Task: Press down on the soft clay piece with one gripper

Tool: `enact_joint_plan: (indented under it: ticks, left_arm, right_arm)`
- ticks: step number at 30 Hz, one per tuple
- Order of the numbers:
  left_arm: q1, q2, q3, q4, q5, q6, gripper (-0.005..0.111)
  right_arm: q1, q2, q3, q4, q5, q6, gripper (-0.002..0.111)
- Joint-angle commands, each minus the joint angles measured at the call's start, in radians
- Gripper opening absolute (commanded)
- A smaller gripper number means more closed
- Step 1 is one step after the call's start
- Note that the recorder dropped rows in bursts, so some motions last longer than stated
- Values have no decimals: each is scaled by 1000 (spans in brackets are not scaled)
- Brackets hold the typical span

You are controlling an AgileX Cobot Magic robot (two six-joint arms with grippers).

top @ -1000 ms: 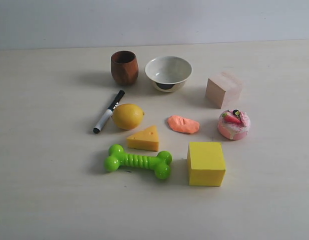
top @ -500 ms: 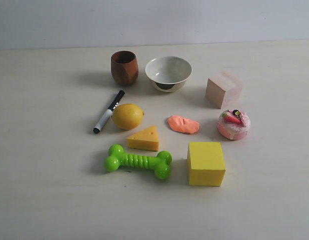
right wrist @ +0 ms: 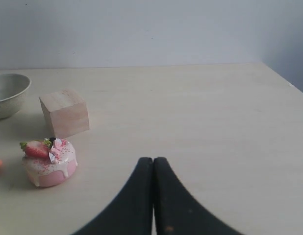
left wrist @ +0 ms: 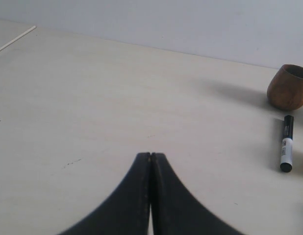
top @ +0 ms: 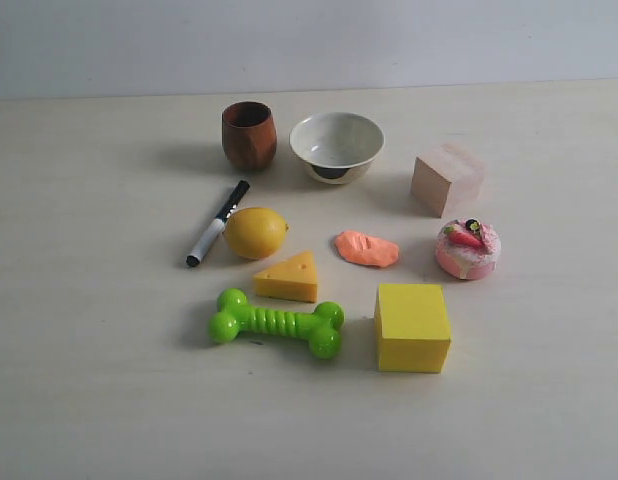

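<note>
Salmon-orange soft clay piece [top: 367, 249] lies flat, untouched

A brown wooden cup [top: 249, 134] stands beside a pale bowl [top: 336, 145]. A marker [top: 217, 223] lies just beside a lemon [top: 255, 233]. Nearby are a cheese wedge [top: 287, 277], green bone toy [top: 276, 322], yellow block [top: 412, 326], pink cake toy [top: 468, 249] and wooden cube [top: 447, 179].

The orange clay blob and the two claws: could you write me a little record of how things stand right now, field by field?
target: flat salmon-orange clay blob, lying on the pale table
beside it: yellow cheese wedge on one side, pink round cake toy on the other
left arm: left claw shut, over bare table; black marker and brown wooden cup ahead
right arm: right claw shut; cake toy and pale wooden cube ahead
contact with clay: none; neither claw shows in the exterior view
</note>
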Motion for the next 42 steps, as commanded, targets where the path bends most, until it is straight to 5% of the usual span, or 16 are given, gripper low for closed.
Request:
enact_joint_plan:
  ticks: [1, 42]
  left_arm:
    - [1, -6, -3, 0, -9, -6, 0]
    - [1, -6, -3, 0, -9, -6, 0]
  right_arm:
    - [-7, -7, 4, 3, -4, 34, 0]
    - [-7, -7, 4, 3, -4, 34, 0]
